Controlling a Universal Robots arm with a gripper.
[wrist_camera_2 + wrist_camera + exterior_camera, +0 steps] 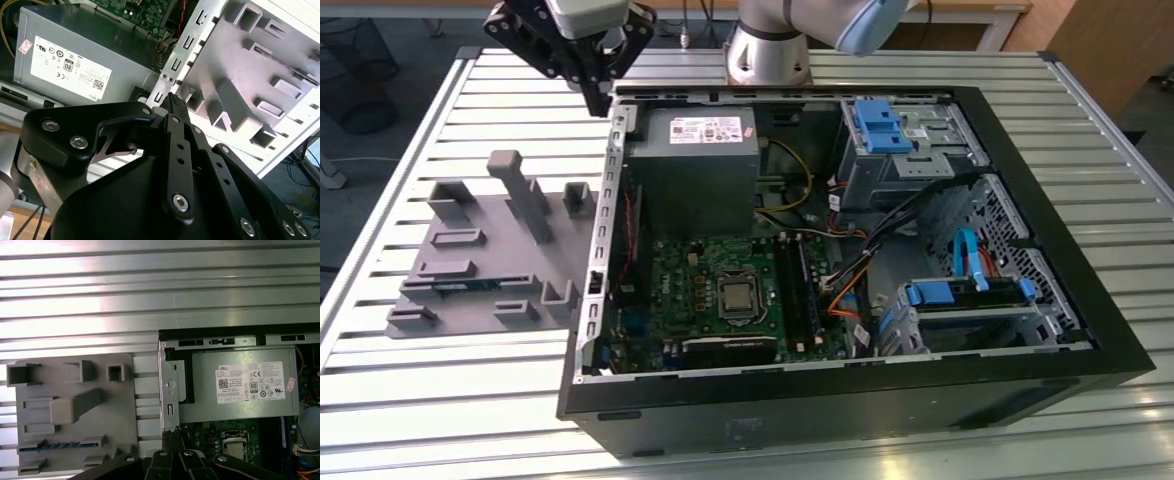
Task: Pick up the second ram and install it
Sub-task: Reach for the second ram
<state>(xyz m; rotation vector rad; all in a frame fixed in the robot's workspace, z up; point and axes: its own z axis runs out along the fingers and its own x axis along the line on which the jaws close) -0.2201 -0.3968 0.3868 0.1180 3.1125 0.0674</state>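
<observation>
**Slatted metal counter point(454, 400): ram not yet lifted**

The second ram point(62, 445) sits in a slot of the grey tray point(122, 415), beside the open computer case point(854, 400). The gripper point(599, 100) hovers above the case's corner, pressed together and empty. By my judgement, pickup and installation are both left to do.

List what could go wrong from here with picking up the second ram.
1. The black hand hangs shut by the open computer case's metal wall; lowering could strike it.
2. The blue-green ram stick sits low in the grey plastic tray, beside upright posts that the hand might clip.
</observation>
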